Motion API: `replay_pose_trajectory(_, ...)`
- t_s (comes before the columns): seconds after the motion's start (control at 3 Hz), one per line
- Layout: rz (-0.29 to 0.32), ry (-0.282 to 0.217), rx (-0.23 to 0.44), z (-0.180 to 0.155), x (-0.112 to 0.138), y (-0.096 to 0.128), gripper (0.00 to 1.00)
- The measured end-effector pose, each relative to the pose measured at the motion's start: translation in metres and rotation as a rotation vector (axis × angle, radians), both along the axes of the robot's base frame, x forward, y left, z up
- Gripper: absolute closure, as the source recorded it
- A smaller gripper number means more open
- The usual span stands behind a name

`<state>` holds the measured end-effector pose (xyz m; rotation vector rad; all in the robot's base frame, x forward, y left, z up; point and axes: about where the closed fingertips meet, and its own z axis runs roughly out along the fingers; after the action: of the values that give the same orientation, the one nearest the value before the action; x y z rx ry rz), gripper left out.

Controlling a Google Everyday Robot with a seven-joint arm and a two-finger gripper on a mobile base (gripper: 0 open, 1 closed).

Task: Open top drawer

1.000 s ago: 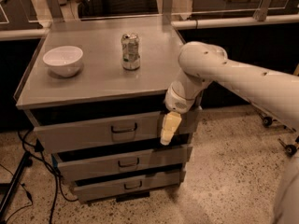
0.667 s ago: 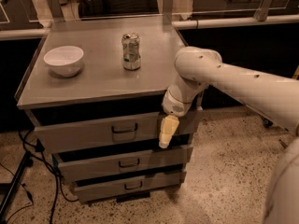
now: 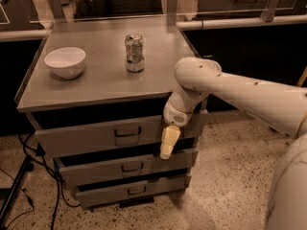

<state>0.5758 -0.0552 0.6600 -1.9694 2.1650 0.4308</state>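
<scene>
- Top drawer: the highest and widest of three grey metal drawers under the tabletop. It has a flat front panel, with a dark gap showing above it.
- Handle: a small dark bar at the centre of the front panel, and one evident place to take hold. The panel itself is smooth but offers its open top edge for a grip.
- Tool: it points downward in front of the right part of the panel, near its lower edge and right of the handle without touching it. Its tips are wide open and hold nothing.
- Arm: it reaches in from the right, with its wrist just past the near right corner of the tabletop.
- Handling, as judged: the drawer is rigid sheet metal that probably runs on slides, so a straight pull toward the near side should move it. The bar is narrow and may slip from a shallow hold.
- Bowl and can: both stand loose on the tabletop. A jerked pull could shake them, and the can looks the likelier to tip.
- Lower drawers: shorter and narrower, with like handles. They are not the target.
</scene>
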Motion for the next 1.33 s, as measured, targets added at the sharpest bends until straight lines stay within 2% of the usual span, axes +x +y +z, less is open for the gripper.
replay_pose_trajectory(0.33, 0.0, 0.0, 0.0, 0.0, 0.0, 0.0, 0.19)
replay_pose_trajectory(1.33, 0.0, 0.0, 0.0, 0.0003, 0.0, 0.0, 0.89)
